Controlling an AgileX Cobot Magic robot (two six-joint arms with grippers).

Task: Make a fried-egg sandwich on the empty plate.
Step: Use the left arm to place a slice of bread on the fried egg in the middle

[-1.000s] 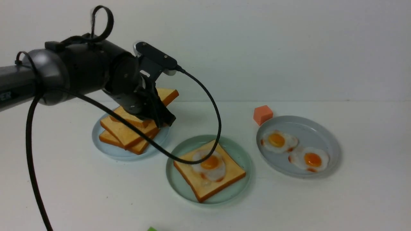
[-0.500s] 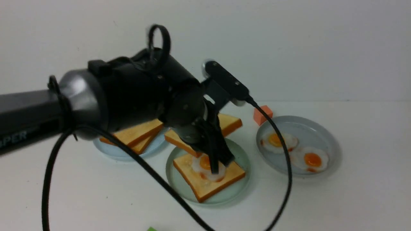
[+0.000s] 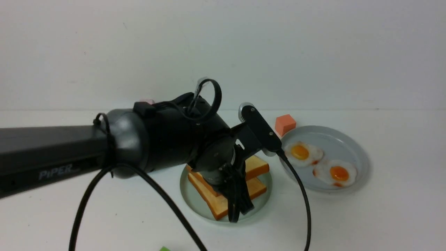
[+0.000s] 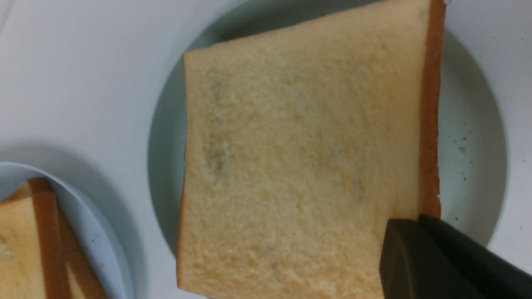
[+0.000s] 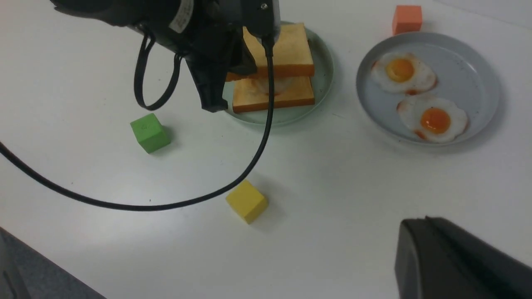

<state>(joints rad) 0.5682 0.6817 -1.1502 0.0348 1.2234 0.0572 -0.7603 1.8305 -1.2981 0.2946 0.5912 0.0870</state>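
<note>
On the mint-green plate [image 3: 191,195] lies a toast slice [image 3: 219,208] with the fried egg on it, of which only a white sliver [image 5: 272,85] shows. A second toast slice [image 3: 257,166] hangs tilted just above them, covering the egg. My left gripper [image 3: 238,209] is shut on that upper slice at one corner [image 4: 428,207], and the slice [image 4: 299,158] fills the left wrist view over the plate [image 4: 469,137]. My right gripper [image 5: 428,220] is shut and empty, above bare table nearer the front edge, out of the front view.
A blue-grey plate [image 3: 359,153] at the right holds two fried eggs [image 3: 302,152], [image 3: 338,173]. Another blue-grey plate [image 4: 106,236] with toast [image 4: 20,245] sits left of the mint one. An orange cube [image 3: 285,124], a green cube [image 5: 149,133] and a yellow cube [image 5: 246,201] stand on the table.
My left arm has carried the toast slice from the left plate rightwards and down, until it hangs over the egg-topped slice on the mint-green plate.
</note>
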